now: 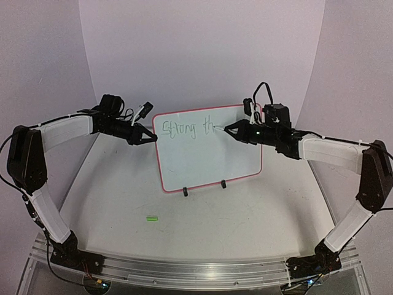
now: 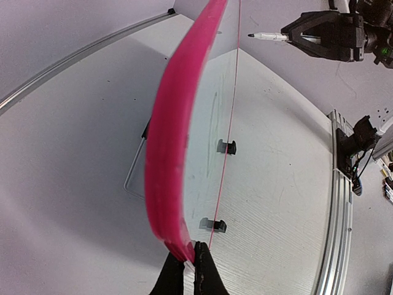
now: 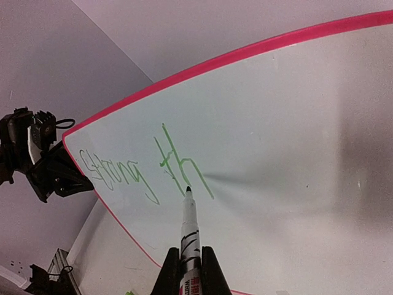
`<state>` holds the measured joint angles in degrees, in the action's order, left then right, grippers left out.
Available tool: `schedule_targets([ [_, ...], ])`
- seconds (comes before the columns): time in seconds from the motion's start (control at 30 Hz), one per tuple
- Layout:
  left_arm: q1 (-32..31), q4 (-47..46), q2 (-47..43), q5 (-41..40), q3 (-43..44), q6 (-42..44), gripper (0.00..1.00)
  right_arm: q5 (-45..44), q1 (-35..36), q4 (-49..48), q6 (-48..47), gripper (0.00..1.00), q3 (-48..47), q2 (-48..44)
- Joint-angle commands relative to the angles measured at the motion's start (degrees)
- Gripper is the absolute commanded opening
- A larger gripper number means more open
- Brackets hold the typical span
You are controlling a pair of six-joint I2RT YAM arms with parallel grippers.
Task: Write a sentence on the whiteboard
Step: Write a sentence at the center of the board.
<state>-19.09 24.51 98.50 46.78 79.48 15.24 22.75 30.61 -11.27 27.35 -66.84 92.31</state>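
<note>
The whiteboard (image 1: pixel 209 160), white with a pink-red frame, stands upright on two black clip feet (image 1: pixel 185 192) near the back of the table. Green writing on it (image 1: pixel 184 129) reads "Strong th". My left gripper (image 1: pixel 151 136) is shut on the board's left frame edge (image 2: pixel 169 141), its fingertips (image 2: pixel 201 270) pinching the rim. My right gripper (image 1: pixel 228 129) is shut on a marker (image 3: pixel 189 227). The marker's dark tip points at the board just below the "th" (image 3: pixel 178 166). In the left wrist view the marker (image 2: pixel 267 37) ends a small gap short of the surface.
A small green marker cap (image 1: pixel 151 217) lies on the table in front of the board, left of centre. An aluminium rail (image 1: pixel 196 267) runs along the near edge between the arm bases. White backdrop walls close in the back and sides.
</note>
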Motion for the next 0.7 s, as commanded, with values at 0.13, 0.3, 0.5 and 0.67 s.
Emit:
schedule_targets([
  [0.13, -1.2, 4.55, 0.47, -4.68, -0.47, 4.56, 0.0, -3.71, -0.02, -1.65, -1.02, 0.0, -3.9, 1.8],
  [0.3, -1.3, 4.56, 0.49, -4.77, -0.47, 4.56, 0.0, -3.8, -0.01, -1.77, -0.97, 0.0, -4.52, 2.9],
  [0.5, -1.39, 4.59, 0.56, -4.91, -0.38, 4.67, 0.0, -5.34, -0.02, -2.03, -0.72, 0.0, -4.55, 2.99],
  [0.67, -1.47, 4.59, 0.64, -4.86, -0.38, 4.65, 0.0, -7.72, -0.02, -2.97, -0.22, 0.0, -3.19, 1.49],
])
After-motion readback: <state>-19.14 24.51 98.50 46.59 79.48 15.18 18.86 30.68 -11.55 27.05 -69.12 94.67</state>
